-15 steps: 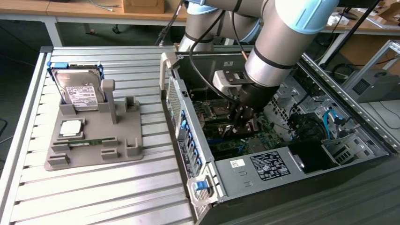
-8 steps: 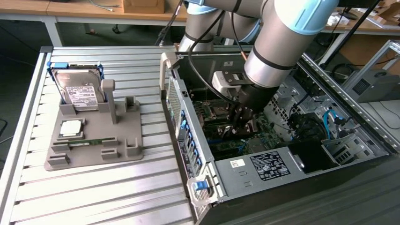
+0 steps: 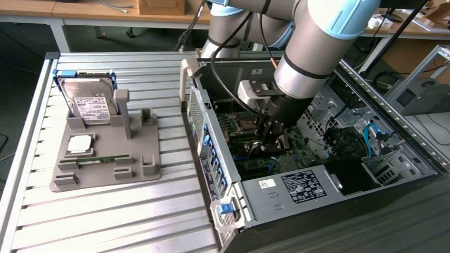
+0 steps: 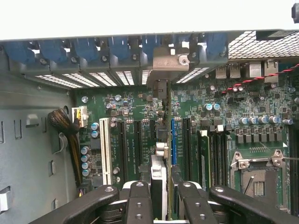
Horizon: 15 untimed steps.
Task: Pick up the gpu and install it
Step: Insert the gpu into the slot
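Gpu (image 4: 159,173) in tool (image 4: 162,201), upright over motherboard (image 4: 140,108) inside case (image 3: 262,206).

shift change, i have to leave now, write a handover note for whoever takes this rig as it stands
Gripper: down inside the open computer case, shut on the gpu.
Gpu: held edge-on over the expansion slots of the motherboard, next to the blue slot, with its metal bracket at the case's rear wall.
Done: the gpu is off the grey tray, where the hard drive and memory stick sit.
Left: whether the card is seated in a slot cannot be told; the gripper has not let go.
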Tool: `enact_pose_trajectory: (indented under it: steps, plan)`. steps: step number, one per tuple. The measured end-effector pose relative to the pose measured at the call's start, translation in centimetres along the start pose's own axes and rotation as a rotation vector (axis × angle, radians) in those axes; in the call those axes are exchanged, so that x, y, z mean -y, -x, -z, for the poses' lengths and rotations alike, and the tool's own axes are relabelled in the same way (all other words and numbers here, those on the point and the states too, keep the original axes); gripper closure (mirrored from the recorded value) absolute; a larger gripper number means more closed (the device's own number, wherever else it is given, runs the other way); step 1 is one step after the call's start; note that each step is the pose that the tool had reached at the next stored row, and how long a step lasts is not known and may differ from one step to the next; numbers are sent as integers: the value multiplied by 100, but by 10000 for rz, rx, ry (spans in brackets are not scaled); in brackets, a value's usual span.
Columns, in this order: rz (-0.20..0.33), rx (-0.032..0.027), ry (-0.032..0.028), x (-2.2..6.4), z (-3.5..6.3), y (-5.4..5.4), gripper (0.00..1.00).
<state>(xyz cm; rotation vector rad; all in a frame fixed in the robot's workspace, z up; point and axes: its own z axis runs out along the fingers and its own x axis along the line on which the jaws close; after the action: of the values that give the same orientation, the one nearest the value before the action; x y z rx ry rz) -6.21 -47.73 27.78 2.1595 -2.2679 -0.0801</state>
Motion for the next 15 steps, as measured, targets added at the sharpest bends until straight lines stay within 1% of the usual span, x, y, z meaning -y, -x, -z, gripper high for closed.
enact_pose_trajectory:
  steps: [11,13,14,15]
  plan:
    - [-1,-1,0,-21,-20,-1,73]
    - [1,6,0,-21,-26,1,73]
    - [1,37,2,-22,-24,1,73]
    - [3,100,5,-22,-26,2,73]
